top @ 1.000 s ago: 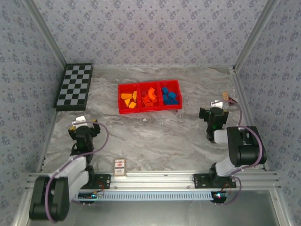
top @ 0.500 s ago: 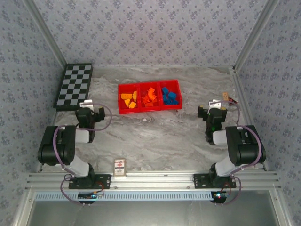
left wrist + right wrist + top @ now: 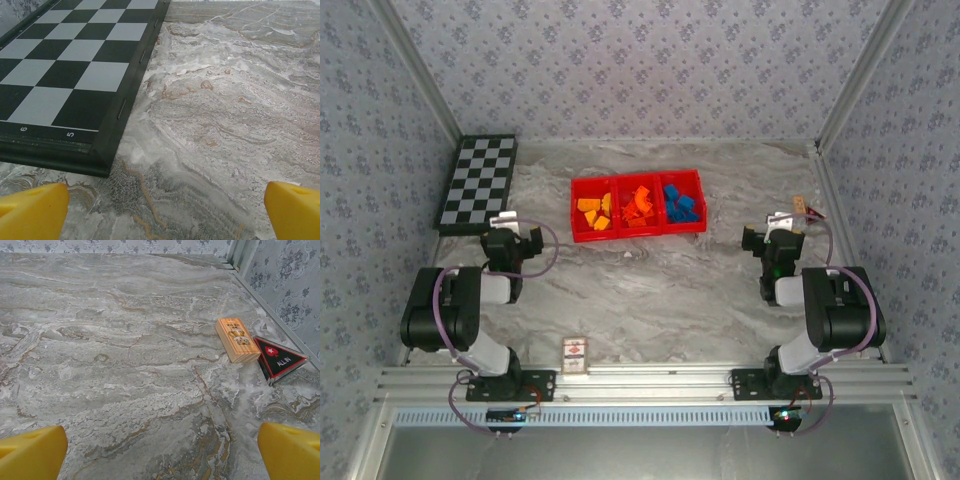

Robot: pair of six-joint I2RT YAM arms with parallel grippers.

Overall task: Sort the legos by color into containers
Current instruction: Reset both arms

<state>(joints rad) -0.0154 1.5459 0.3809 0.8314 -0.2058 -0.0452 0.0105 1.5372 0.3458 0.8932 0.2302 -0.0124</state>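
The red tray (image 3: 640, 235) lies at the table's middle back, with three compartments side by side. Yellow-orange legos (image 3: 594, 212) fill the left one, red-orange legos (image 3: 639, 204) the middle one and blue legos (image 3: 681, 206) the right one. My left gripper (image 3: 512, 234) hangs low over the table, left of the tray and apart from it. In the left wrist view the left gripper (image 3: 167, 215) is open, its yellow fingertips (image 3: 32, 210) wide apart over bare marble. My right gripper (image 3: 776, 234) sits right of the tray. The right gripper (image 3: 162, 452) is open too, holding nothing.
A black-and-white checkerboard (image 3: 478, 183) lies at the back left, its corner (image 3: 102, 160) close ahead of the left gripper. A small wooden block (image 3: 238, 339) and a black-red triangular piece (image 3: 278, 359) lie by the right wall. A printed card (image 3: 576, 355) rests at the near edge.
The left arm has folded back and its gripper has moved away from the near edge toward the checkerboard, then stayed still. The right arm has barely moved.
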